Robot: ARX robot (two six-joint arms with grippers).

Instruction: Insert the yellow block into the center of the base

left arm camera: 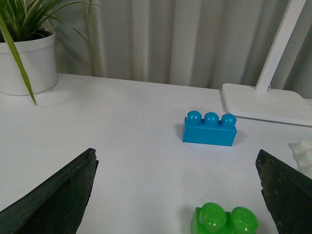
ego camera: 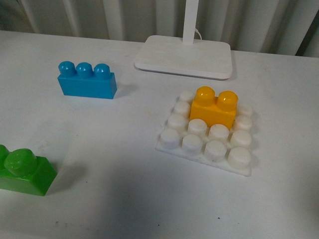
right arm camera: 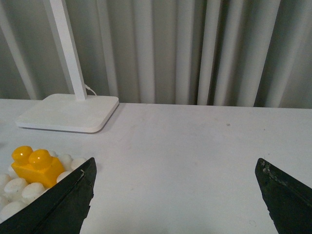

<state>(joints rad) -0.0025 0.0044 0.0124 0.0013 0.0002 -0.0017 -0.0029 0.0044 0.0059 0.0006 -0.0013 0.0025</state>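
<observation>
The yellow block (ego camera: 215,107) stands upright on the white studded base (ego camera: 206,130), on its far middle studs, two rounded studs up. The right wrist view shows the same yellow block (right arm camera: 35,165) on the base (right arm camera: 14,192) beside one dark finger. My right gripper (right arm camera: 175,195) is open over bare table, apart from the block. My left gripper (left arm camera: 178,195) is open too, with nothing between its fingers. Neither arm shows in the front view.
A blue three-stud brick (ego camera: 87,79) sits at the back left and a green brick (ego camera: 22,170) at the front left, close to the left gripper. A white lamp stand (ego camera: 184,56) is behind the base. A potted plant (left arm camera: 27,53) stands far left.
</observation>
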